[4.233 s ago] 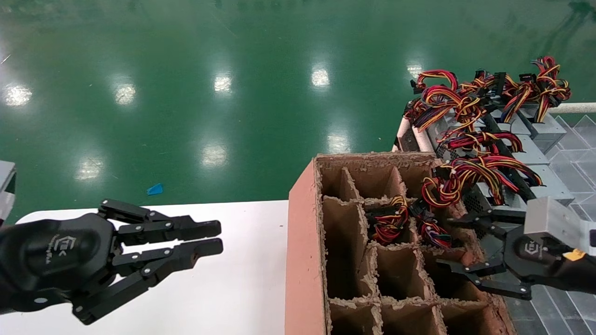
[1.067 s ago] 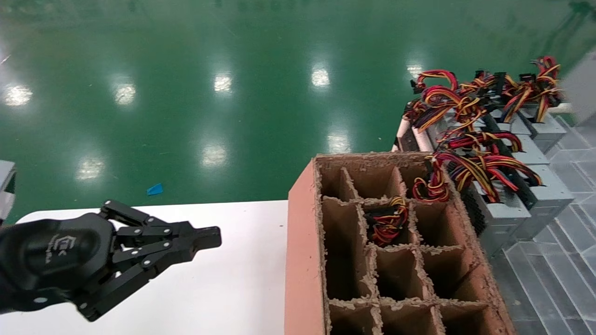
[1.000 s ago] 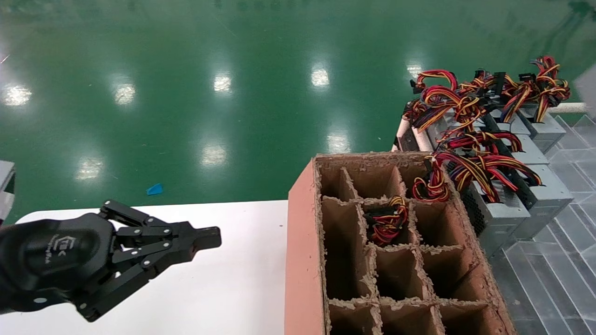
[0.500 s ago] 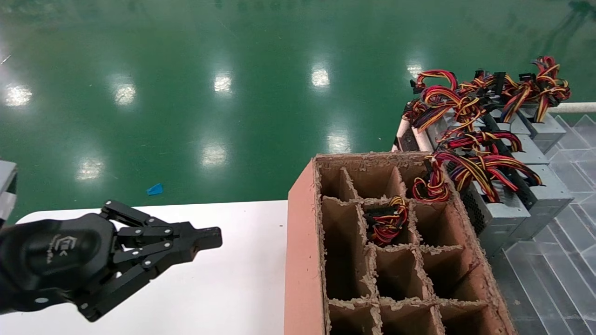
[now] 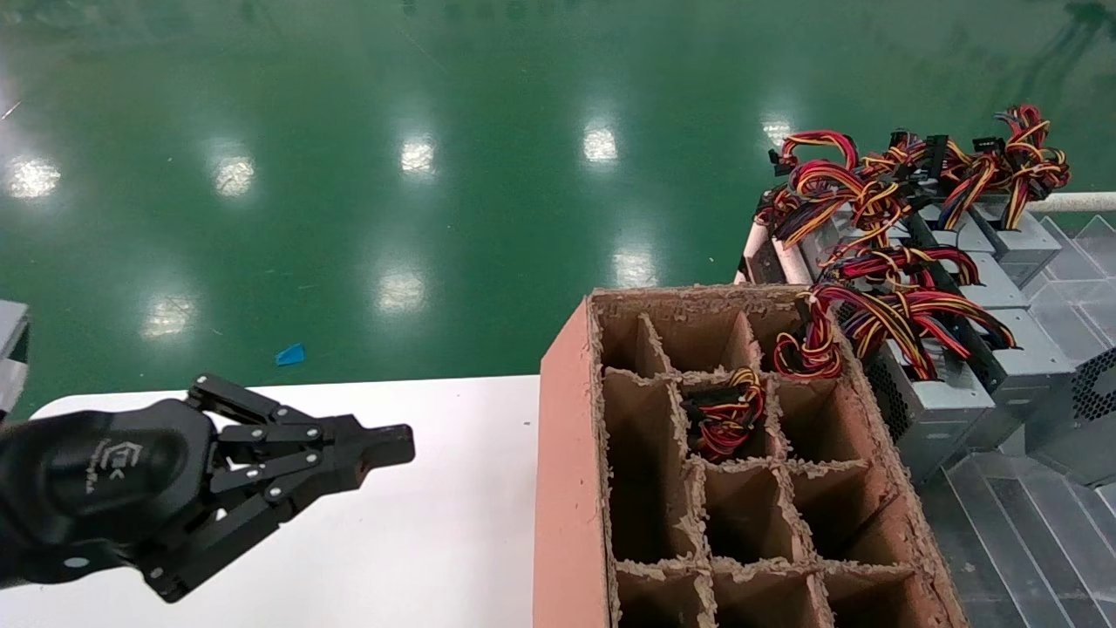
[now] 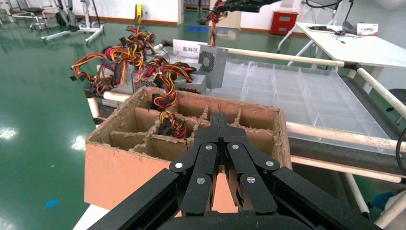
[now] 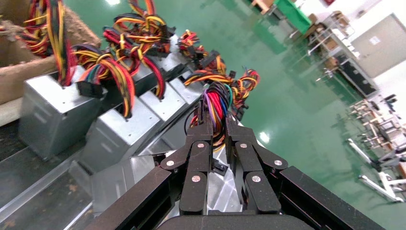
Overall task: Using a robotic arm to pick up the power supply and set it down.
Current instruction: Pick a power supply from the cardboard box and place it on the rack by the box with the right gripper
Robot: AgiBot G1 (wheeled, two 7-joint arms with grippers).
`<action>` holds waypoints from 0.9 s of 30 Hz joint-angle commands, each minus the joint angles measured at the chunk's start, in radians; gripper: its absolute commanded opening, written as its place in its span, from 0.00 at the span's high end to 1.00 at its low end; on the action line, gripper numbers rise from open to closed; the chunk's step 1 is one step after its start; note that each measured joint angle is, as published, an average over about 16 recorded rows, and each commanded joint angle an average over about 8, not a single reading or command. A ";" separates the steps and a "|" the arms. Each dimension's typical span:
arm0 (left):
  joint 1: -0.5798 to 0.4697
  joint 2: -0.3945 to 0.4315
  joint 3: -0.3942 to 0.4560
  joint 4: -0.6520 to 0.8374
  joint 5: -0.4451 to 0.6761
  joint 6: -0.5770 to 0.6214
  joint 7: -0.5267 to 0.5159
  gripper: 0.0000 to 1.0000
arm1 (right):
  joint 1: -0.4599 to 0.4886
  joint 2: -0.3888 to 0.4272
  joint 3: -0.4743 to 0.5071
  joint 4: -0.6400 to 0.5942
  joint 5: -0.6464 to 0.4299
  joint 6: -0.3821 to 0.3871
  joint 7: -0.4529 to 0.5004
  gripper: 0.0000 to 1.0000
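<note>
My right gripper (image 7: 218, 122) is shut on the red, yellow and purple wire bundle (image 7: 218, 98) of a power supply, whose silver box (image 7: 215, 189) shows below the fingers. That grey box (image 5: 1077, 427) enters the head view at the right edge, beside the row of similar power supplies (image 5: 946, 406). In the left wrist view it (image 6: 213, 60) hangs beyond the carton. The right gripper itself is outside the head view. My left gripper (image 5: 401, 445) stays shut and empty over the white table (image 5: 453, 523).
A brown divided cardboard carton (image 5: 567, 453) stands between table and rack; two of its far cells hold wire bundles (image 5: 728, 414). More power supplies (image 7: 52, 115) stand in a row on the clear-tray rack (image 5: 1029, 541). Green floor lies beyond.
A power supply box has come into the head view at the right edge within the last half second. Since 4.2 s ago the left gripper has shut and the right arm left the carton's side.
</note>
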 commanded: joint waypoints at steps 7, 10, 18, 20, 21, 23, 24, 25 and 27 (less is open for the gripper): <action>0.000 0.000 0.000 0.000 0.000 0.000 0.000 1.00 | 0.005 -0.041 -0.008 -0.005 -0.012 0.060 -0.021 1.00; 0.000 0.000 0.000 0.000 0.000 0.000 0.000 1.00 | 0.025 -0.057 -0.029 -0.011 -0.016 0.078 -0.028 1.00; 0.000 0.000 0.000 0.000 0.000 0.000 0.000 1.00 | 0.130 -0.104 -0.113 -0.038 -0.034 0.128 -0.086 1.00; 0.000 0.000 0.000 0.000 0.000 0.000 0.000 1.00 | 0.169 -0.117 -0.145 -0.046 -0.047 0.138 -0.101 1.00; 0.000 0.000 0.000 0.000 0.000 0.000 0.000 1.00 | 0.189 -0.124 -0.162 -0.050 -0.056 0.143 -0.108 1.00; 0.000 0.000 0.000 0.000 0.000 0.000 0.000 1.00 | 0.232 -0.137 -0.199 -0.061 -0.078 0.150 -0.120 1.00; 0.000 0.000 0.000 0.000 0.000 0.000 0.000 1.00 | 0.254 -0.142 -0.218 -0.068 -0.090 0.154 -0.125 1.00; 0.000 0.000 0.000 0.000 0.000 0.000 0.000 1.00 | 0.276 -0.148 -0.237 -0.076 -0.103 0.157 -0.131 1.00; 0.000 0.000 0.000 0.000 0.000 0.000 0.000 1.00 | 0.321 -0.159 -0.272 -0.096 -0.128 0.163 -0.143 1.00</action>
